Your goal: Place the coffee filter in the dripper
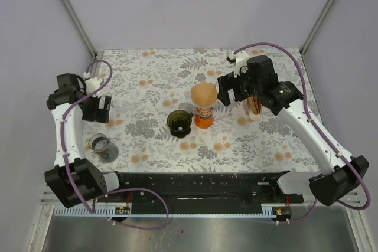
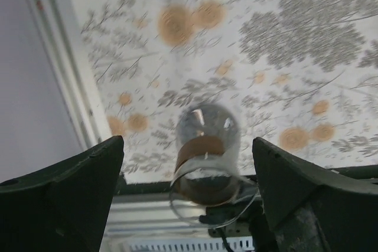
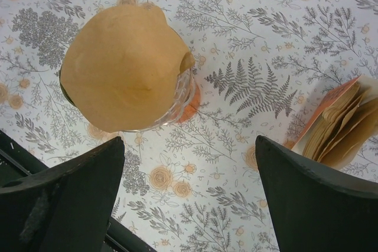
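Coffee filter (image 3: 121, 66) sits open inside the dripper (image 3: 184, 95), hiding most of its rim, mid-counter (image 1: 260, 146). Right end effector (image 3: 189, 146) hangs above and just beside it, fingers spread wide, gripping nothing. A stack of spare filters (image 3: 342, 125) stands near on the right; a dark cup (image 1: 179, 122) sits just left of the dripper. Left end effector (image 2: 188, 143), equally wide and empty, hangs over a glass jar (image 2: 207, 157) near the counter's left edge
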You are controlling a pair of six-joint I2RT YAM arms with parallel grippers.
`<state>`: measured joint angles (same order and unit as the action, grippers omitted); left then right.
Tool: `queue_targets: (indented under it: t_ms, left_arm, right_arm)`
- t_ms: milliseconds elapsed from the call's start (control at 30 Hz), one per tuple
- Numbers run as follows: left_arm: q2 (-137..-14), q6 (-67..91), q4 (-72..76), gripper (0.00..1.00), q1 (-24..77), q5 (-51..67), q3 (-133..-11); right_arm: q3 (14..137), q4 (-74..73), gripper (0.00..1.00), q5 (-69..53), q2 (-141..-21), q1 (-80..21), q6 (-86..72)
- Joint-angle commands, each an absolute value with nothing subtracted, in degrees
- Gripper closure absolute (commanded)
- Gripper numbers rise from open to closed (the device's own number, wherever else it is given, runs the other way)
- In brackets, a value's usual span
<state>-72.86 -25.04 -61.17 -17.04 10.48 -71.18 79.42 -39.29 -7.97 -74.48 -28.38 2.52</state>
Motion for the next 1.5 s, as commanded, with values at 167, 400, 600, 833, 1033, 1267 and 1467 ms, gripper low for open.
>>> queue_targets:
  t_ms: [167, 400, 600, 833, 1033, 1267, 1467]
  left_arm:
    - [-67.1, -38.4, -64.4, 0.08, -31.6, 11.5, -67.4]
    - [-66.1, -40.3, -61.0, 0.20, -34.7, 9.1, -61.2]
    - [-66.2, -41.7, -63.0, 0.29, -35.2, 13.0, -60.2]
    - [-69.4, -41.1, -63.1, 0.64, -35.1, 19.3, -57.9]
    - [-70.1, -38.5, -62.8, 0.95, -34.7, 27.9, -59.1]
    - [-68.8, -28.6, -52.6, 1.00, -17.2, 22.9, -59.7]
    - [-75.7, -23.6, -48.2, 1.00, -2.5, 15.4, -66.8]
  right_arm:
    - [77.9, -39.0, 0.00, -5.1, -68.6, -28.1, 3.1]
    - [77.4, -40.3, 0.01, -5.2, -67.1, -28.1, 2.1]
    - [77.0, -41.0, 0.01, -4.5, -65.8, -28.1, 1.8]
    - [76.7, -40.8, 0.01, -4.5, -66.2, -28.1, 1.7]
    - [76.4, -40.4, 0.01, -4.5, -65.8, -28.2, 1.7]
    - [76.4, -40.3, 0.01, -4.9, -66.7, -28.2, 1.7]
    - [75.3, -40.3, 0.00, -4.2, -65.7, -28.2, 1.8]
